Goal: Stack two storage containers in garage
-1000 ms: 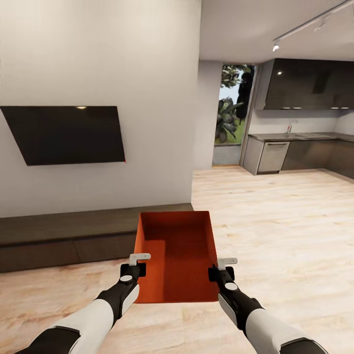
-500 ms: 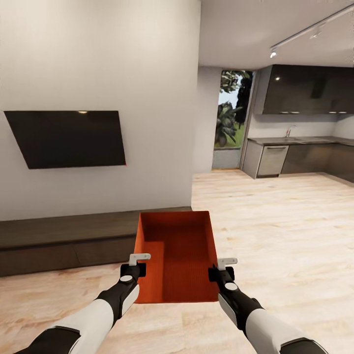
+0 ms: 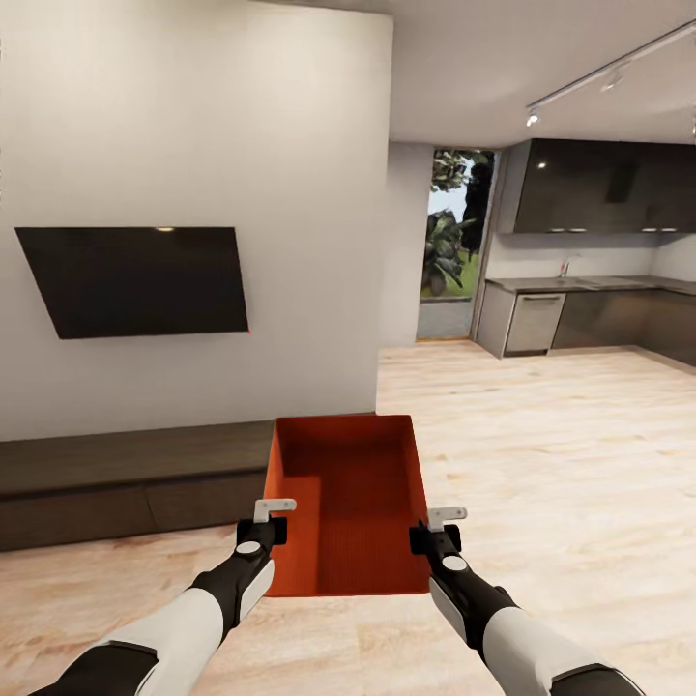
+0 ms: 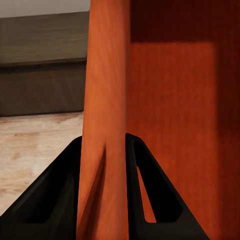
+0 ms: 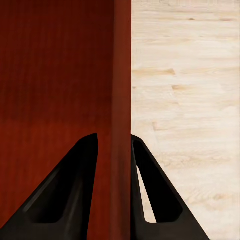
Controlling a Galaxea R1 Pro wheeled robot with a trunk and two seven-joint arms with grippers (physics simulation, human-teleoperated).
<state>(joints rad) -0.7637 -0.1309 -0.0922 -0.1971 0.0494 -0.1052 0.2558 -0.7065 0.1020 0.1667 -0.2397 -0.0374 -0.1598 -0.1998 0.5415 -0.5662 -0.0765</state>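
Note:
An orange-red open-top storage container (image 3: pixel 348 503) hangs in the air in front of me, carried by both arms over the living room's pale plank floor. My left gripper (image 3: pixel 268 530) is shut on its left wall and my right gripper (image 3: pixel 425 536) on its right wall. In the left wrist view that wall (image 4: pixel 105 115) runs between the black fingers (image 4: pixel 55 200), which pinch it. The right wrist view has the right wall (image 5: pixel 121 100) clamped the same way between black fingers (image 5: pixel 70 195). The bin is empty.
A long low dark-brown cabinet (image 3: pixel 126 483) runs along the white wall under a black TV (image 3: pixel 135 280), close on my left. Open plank floor (image 3: pixel 561 464) stretches right toward a dark kitchen (image 3: pixel 580 319) and a glass doorway (image 3: pixel 449 242).
The whole view has shifted: the TV and cabinet sit lower and the wall corner looks slightly farther off, so the camera has moved. The container stays in the same place between both grippers.

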